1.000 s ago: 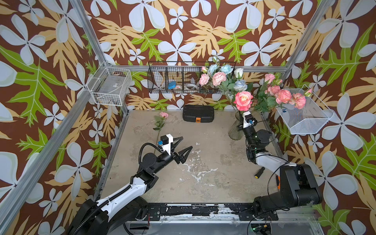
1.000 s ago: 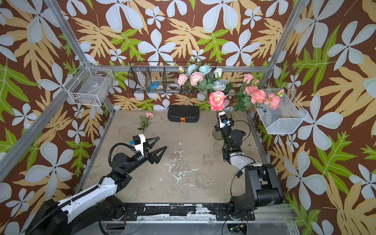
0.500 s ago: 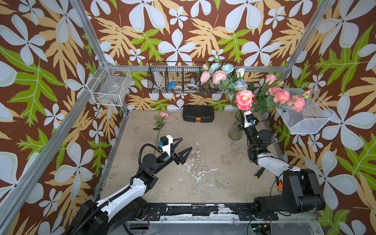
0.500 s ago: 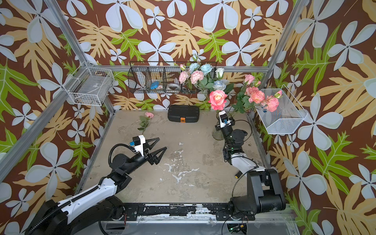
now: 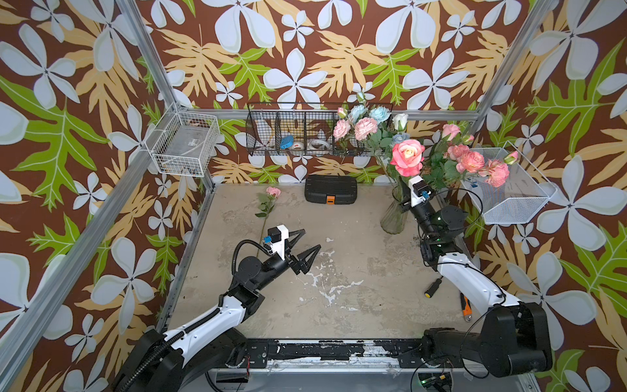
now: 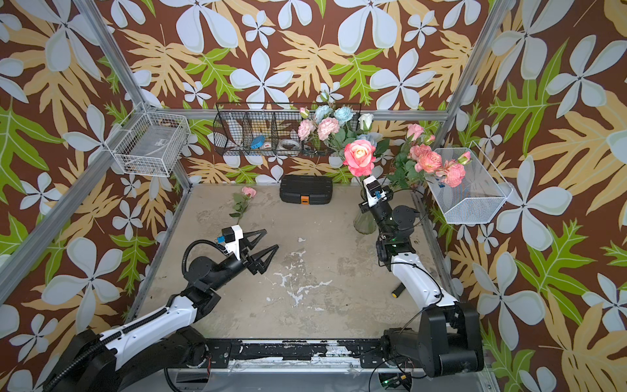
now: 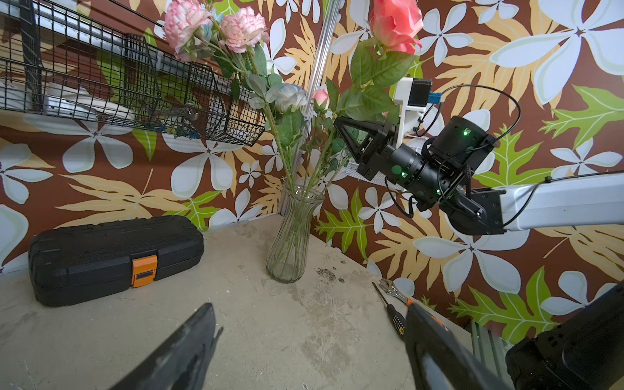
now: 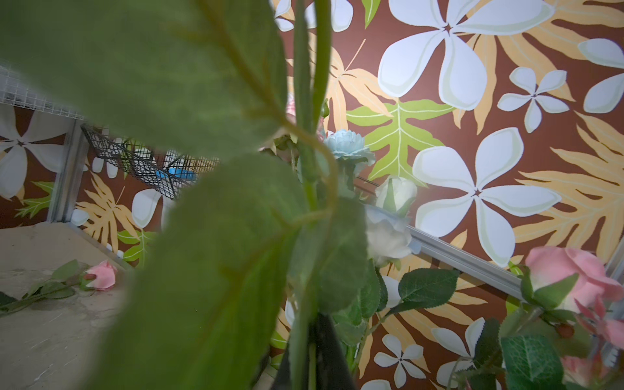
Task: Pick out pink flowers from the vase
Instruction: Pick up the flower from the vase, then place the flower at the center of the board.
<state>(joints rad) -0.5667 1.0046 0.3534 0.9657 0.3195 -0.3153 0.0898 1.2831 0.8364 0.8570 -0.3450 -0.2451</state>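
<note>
Your left arm (image 5: 203, 319) and right arm (image 5: 471, 281) wear white link shells between black joints. Each wrist carries a white camera block (image 5: 280, 239) with a blue plug (image 5: 268, 239). The fingers (image 5: 310, 253) are black open triangles. Black cables (image 5: 237, 249) loop alongside, and green lights (image 7: 465, 132) dot the right arm's joints.

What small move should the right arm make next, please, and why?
Probably lift the right gripper straight up: it is shut on the stem of the large salmon-pink cream-centred rose, whose lower stem seems to sit in the clear ribbed glass vase.
</note>
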